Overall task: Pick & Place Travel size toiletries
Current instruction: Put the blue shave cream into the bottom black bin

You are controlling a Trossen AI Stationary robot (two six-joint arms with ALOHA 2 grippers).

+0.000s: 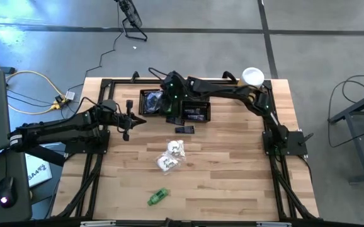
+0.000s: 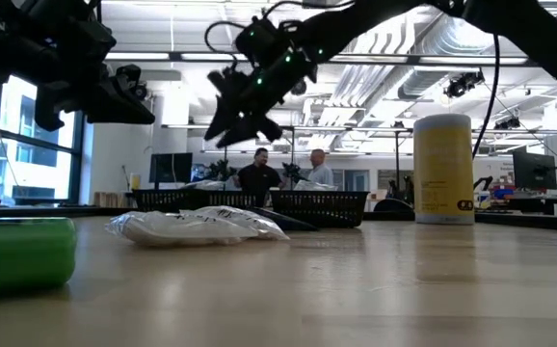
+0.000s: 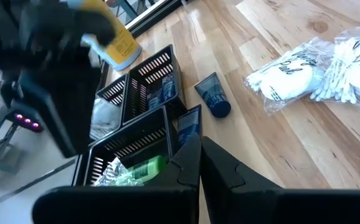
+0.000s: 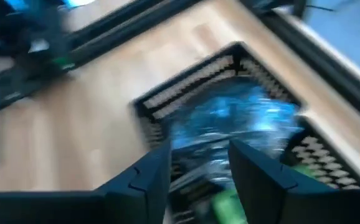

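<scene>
Nearest the table's front edge, well short of the black mesh trays (image 1: 172,107), a green tube (image 1: 159,197) lies alone on the wooden table (image 1: 232,176); it also fills the near corner of the low view (image 2: 18,253). Between that tube and the trays sit two white crinkly sachets (image 1: 172,156) touching each other, printed bags with cotton swabs showing through (image 3: 317,68). Closer still to the trays, just beside their front wall, lies a dark navy tube (image 1: 184,130) flat on the wood, and a second dark packet (image 3: 189,123) leans against the tray wall. The trays already hold toiletries: a green packet (image 3: 144,168) and a white crinkled one in one compartment, dark packets in another. The right gripper (image 1: 169,101) hangs above the trays' left part, its fingers (image 4: 149,177) parted with a moderate gap and nothing visibly between them; below it a shiny blue packet (image 4: 236,121) lies in a tray compartment, blurred. The left gripper (image 1: 130,121) waits to the left of the trays above the table, its fingers (image 3: 189,165) pressed together and empty. Behind the trays, at the table's far right corner, stands a yellow cylinder with a white lid (image 1: 252,78). Beyond the table, two people (image 2: 283,173) stand in the room.
</scene>
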